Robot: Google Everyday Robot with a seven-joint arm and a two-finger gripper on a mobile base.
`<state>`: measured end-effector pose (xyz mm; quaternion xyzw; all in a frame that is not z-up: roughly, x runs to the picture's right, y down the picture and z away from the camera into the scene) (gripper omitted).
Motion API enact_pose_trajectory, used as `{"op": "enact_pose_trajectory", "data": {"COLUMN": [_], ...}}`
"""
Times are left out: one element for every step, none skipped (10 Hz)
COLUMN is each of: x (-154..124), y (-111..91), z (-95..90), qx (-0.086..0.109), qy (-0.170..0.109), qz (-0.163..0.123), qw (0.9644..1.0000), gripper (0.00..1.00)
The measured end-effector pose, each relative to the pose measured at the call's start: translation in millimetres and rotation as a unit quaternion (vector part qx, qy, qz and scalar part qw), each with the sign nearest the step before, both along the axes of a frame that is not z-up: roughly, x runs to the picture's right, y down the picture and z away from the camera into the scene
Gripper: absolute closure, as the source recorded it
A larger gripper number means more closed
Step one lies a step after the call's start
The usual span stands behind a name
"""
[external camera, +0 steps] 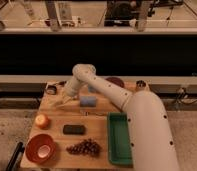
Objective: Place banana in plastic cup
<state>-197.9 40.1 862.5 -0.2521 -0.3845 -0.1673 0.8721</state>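
The pale yellow fingers of my gripper are above the wooden table (99,125) at the back left. My gripper (67,98) hangs shut, clear of the table top. The light blue-grey plastic cup (88,101) lies on the table just to the right of the gripper. The white arm (112,95) reaches in from the lower right and hides part of the table behind it.
A purple bowl (115,81) and a small metal cup (140,85) stand at the back right, with a small dark object (52,89) at the back left. An orange fruit (41,120), dark block (73,129), red bowl (40,147), grapes (85,147) and green tray (119,138) fill the front.
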Motion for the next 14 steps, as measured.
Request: {"op": "enact_pose_trajectory", "data": {"x": [11.0,24.7,41.9,57.8,63.5,66.7,74.5,71.3,66.4,64.2,65.3,67.6,68.2,72.7], "y": [-20.5,-36.3,-50.8,-61.9,-66.6,-68.1,-68.7,-68.8,-69.6,-70.9,-73.1,-76.2,-78.8,-82.4], "z": [-16.4,-28.2,-38.1,-44.8,-47.1,-45.9,-39.8,-35.2,-31.0,-27.6,-23.7,-20.9,-18.6,-16.3], "qx": [0.009,0.019,0.028,0.034,0.039,0.046,0.058,0.064,0.068,0.072,0.076,0.081,0.087,0.094], "qy": [0.003,0.006,0.012,0.019,0.023,0.025,0.029,0.027,0.026,0.026,0.028,0.031,0.035,0.041], "qz": [0.015,0.030,0.048,0.064,0.076,0.087,0.104,0.109,0.109,0.110,0.111,0.110,0.107,0.105], "qw": [0.9998,0.9994,0.9984,0.9972,0.9961,0.9948,0.9925,0.9916,0.9913,0.9910,0.9906,0.9901,0.9898,0.9892], "gripper": [1.00,1.00,1.00,1.00,1.00,1.00,1.00,1.00,1.00,1.00,1.00,1.00,1.00,1.00]}}
